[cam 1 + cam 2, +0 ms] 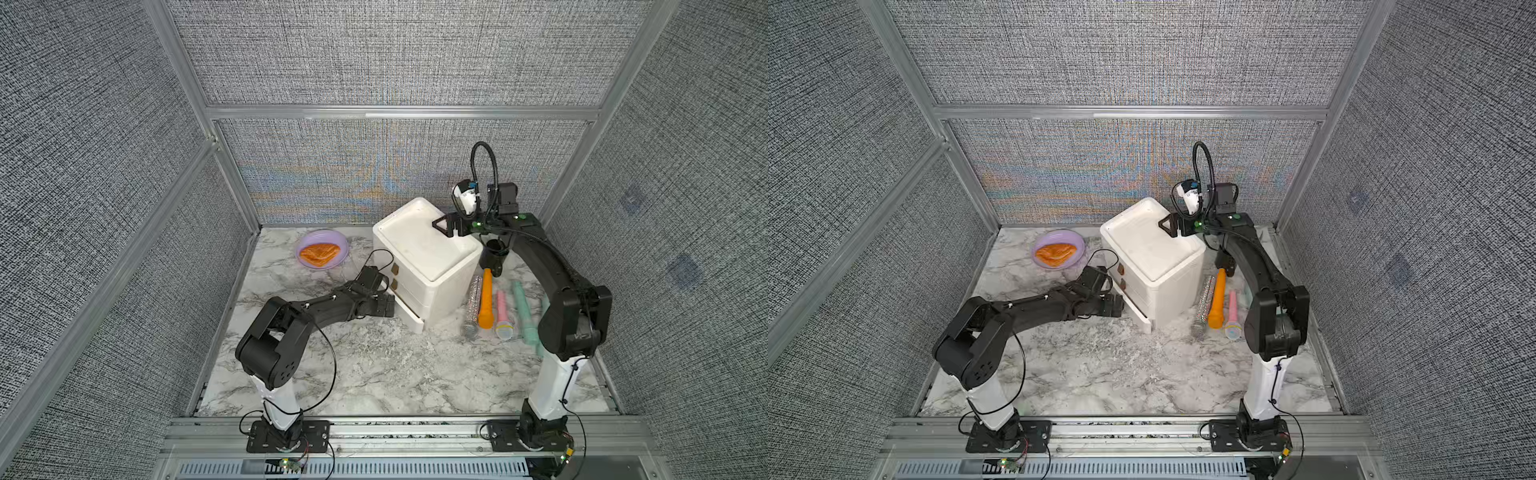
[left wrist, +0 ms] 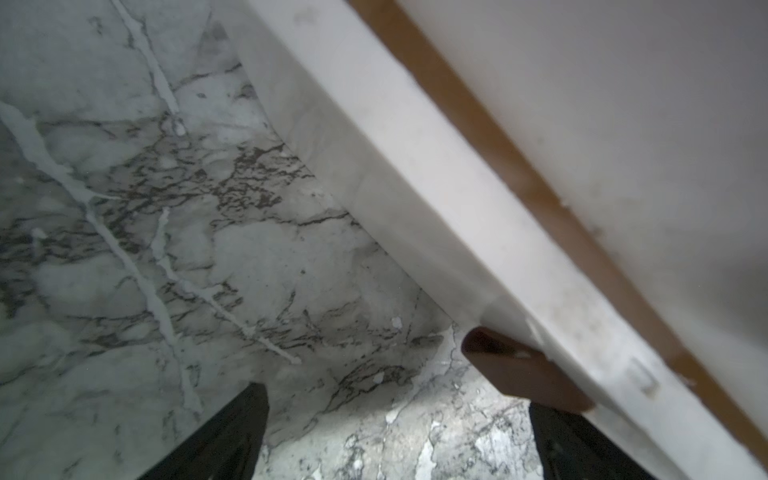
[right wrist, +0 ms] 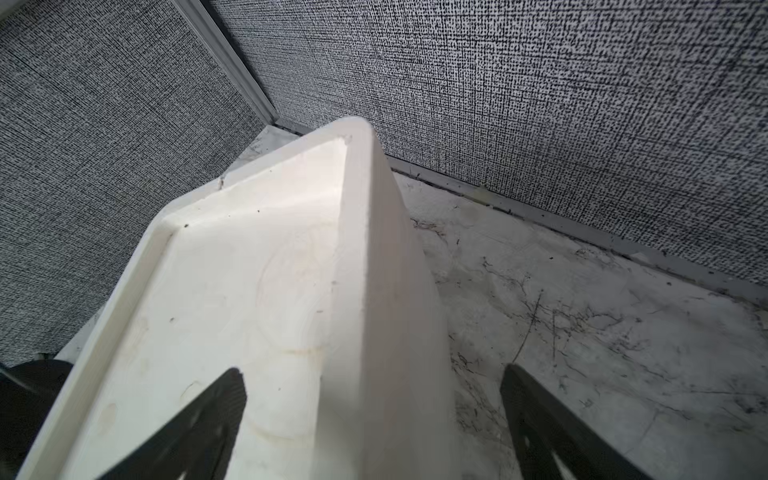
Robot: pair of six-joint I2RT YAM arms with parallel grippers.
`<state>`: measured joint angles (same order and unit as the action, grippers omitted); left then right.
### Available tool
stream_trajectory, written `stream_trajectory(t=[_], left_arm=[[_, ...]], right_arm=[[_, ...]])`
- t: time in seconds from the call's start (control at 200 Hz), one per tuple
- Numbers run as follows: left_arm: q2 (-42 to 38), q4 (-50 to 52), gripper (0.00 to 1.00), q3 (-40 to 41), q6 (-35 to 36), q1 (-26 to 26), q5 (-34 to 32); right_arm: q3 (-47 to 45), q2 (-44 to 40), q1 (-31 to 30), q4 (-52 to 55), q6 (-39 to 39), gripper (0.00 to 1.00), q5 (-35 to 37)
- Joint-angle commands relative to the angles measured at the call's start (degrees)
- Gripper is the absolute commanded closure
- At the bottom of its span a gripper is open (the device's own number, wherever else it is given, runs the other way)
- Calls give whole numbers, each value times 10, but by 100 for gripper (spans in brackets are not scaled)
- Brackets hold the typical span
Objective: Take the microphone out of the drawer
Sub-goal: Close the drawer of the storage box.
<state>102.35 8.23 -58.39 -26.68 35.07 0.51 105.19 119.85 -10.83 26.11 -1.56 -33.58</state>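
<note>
Reaching low with the left gripper (image 2: 397,397) to the bottom drawer (image 1: 409,319) of the white cabinet (image 1: 440,291), jaws spread wide, gripping nothing. From the left wrist: one finger (image 2: 573,440) just beside the brown handle (image 2: 519,374), the other out over the marble table (image 2: 166,249); cannot tell whether touching the handle. Shows in both top views the bottom drawer pulled out a little from the cabinet front, upper two drawers flush. No view into the drawer, so cannot tell where inside the microphone lies. Straddling the cabinet's top rim on its far right side with the right gripper (image 3: 372,372), jaws also wide apart, clamped on nothing: one finger (image 3: 199,424) above the recessed top, the other outside the wall, over the table. On the table just right of the cabinet, side by side and lying flat: silver mic (image 1: 473,303), orange mic (image 1: 485,303), pink mic (image 1: 503,311), teal mic (image 1: 521,311). Left of the cabinet, near the back wall, a purple plate (image 1: 322,233) holding an orange pastry (image 1: 319,254).
</note>
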Motion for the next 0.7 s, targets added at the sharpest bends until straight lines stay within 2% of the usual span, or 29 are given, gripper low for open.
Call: stream_trajectory(t=[0.0,0.165,0.31,0.375,0.696], left_arm=[[6,-42,0,-6,-9,2,16],[11,-39,0,-12,-9,3,16],[-28,-21,0,17,-9,2,-15],[-53,34,0,14,-33,3,-48],[-192,192,0,30,-23,2,-147]], right_arm=[[-11,16,-16,86,-15,2,-3],[-11,20,-31,89,-15,2,-5],[-17,10,-31,78,-6,2,-1],[-16,0,-27,68,2,2,-10],[-35,-93,20,-19,54,2,-100]])
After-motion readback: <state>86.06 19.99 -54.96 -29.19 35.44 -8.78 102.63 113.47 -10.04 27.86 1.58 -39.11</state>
